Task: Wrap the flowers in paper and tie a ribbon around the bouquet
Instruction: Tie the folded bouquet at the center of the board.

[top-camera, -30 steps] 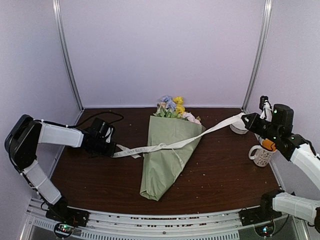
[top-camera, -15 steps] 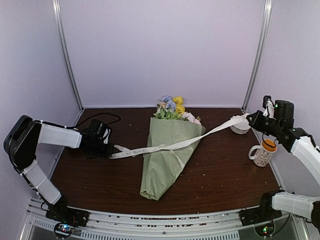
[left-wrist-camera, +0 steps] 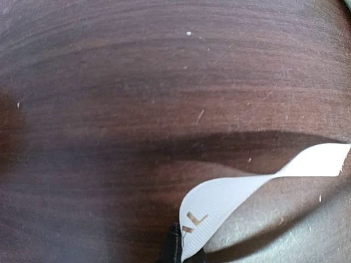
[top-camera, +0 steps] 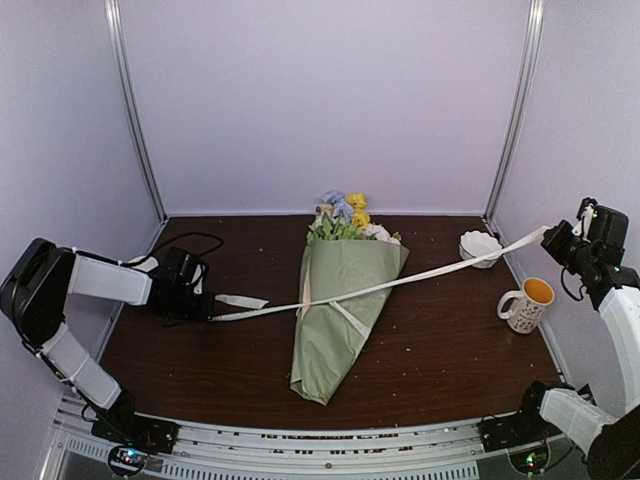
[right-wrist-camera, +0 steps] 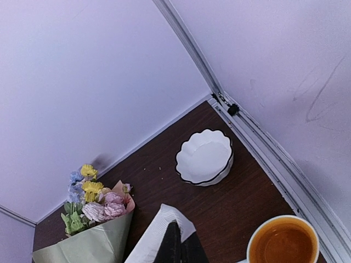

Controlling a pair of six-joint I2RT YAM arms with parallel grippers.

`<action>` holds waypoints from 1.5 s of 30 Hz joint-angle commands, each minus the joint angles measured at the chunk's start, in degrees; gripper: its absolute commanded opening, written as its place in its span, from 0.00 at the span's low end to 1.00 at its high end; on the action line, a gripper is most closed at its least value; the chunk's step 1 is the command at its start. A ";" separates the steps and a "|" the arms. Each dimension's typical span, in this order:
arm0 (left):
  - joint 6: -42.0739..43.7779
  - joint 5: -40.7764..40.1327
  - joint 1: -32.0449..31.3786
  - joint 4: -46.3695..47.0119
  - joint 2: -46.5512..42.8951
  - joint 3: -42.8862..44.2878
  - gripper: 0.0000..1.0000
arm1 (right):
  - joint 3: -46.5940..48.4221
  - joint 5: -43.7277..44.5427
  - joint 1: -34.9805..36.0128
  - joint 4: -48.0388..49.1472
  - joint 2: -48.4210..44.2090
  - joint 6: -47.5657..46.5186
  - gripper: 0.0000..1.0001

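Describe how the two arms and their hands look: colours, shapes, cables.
Both the left arm and the right arm have smooth white shells over the links and rounded black joints. The left hand and right hand are black and end in narrow black fingers. A thin black cable loops on the table behind the left arm.

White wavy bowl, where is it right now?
In the top view the white bowl sits at the far right of the table, near the back corner, just beyond the mug with the orange inside.
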 commanded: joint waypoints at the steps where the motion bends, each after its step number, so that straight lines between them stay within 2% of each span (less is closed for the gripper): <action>1: -0.44 0.16 1.68 1.34 -2.88 -2.46 0.00 | 2.12 3.74 -5.75 -2.73 -0.51 -3.15 0.00; 7: -0.08 -2.12 1.92 1.75 -6.08 -4.95 0.00 | 9.01 7.50 -6.00 -7.81 1.54 -7.96 0.00; 13: -1.83 0.07 2.57 2.62 -6.43 -5.97 0.00 | 14.15 10.22 -6.90 -10.21 3.09 -11.17 0.00; 21: -4.68 -1.22 5.37 3.42 -10.93 -9.99 0.00 | 15.89 3.87 -15.15 -8.91 5.18 -9.88 0.00; 30: -8.70 -2.56 6.52 4.38 -15.77 -13.12 0.00 | 23.19 6.91 -15.52 -12.59 7.81 -13.05 0.00; 36: -10.09 -9.96 7.77 0.76 -23.91 -15.47 0.00 | 23.94 6.91 -17.16 -12.68 8.77 -12.92 0.00; 39: -11.95 -8.76 10.02 1.29 -28.35 -18.08 0.00 | 24.28 6.74 -17.93 -12.68 8.82 -12.87 0.00; 45: -11.49 -7.72 10.19 2.06 -25.37 -17.48 0.00 | 25.79 6.14 -18.07 -13.95 8.88 -13.54 0.00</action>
